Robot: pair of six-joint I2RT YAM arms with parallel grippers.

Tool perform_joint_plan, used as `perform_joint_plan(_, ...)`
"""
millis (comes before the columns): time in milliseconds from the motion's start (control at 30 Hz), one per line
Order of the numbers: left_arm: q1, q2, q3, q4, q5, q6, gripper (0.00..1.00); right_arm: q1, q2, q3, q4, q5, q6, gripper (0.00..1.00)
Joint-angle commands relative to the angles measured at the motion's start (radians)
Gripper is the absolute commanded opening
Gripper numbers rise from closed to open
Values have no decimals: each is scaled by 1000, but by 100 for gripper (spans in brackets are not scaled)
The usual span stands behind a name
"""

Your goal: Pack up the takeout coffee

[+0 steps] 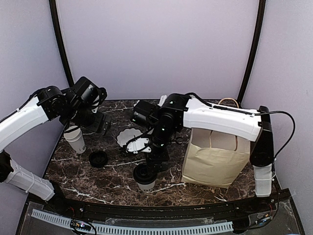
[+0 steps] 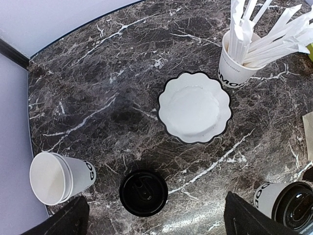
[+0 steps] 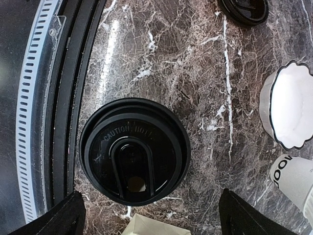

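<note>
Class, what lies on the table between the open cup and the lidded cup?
A loose black lid lies between the open cup and lidded cup, in the left wrist view.

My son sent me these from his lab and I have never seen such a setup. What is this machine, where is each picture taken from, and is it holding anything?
It is two robot arms bolted at the near edge of a marble table. One picture looks down from above and behind them; the other two come from cameras on each wrist.

On the table: a lidded cup, an open cup with its loose lid beside it, a scalloped bowl, a cup of straws and a paper bag.

The left gripper hangs open over the loose lid; the right gripper is open just above the lidded cup. Neither holds anything.
</note>
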Motion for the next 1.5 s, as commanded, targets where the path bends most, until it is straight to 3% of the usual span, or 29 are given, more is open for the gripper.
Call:
perform_joint_plan(0,7,-27,-31,2,-18,-10,99,13,30,57,-18,-27,1,97)
perform_joint_plan(800,7,-35,-74,12,-17,-4,99,66,96,62,1,41,-9,87)
perform_joint_plan(1100,6,-38,-85,17,-11,-3,99,69,110,54,-11,37,-11,71)
perform_joint_plan(1467,6,-39,-69,8,-18,6,99,78,110,43,5,69,0,72)
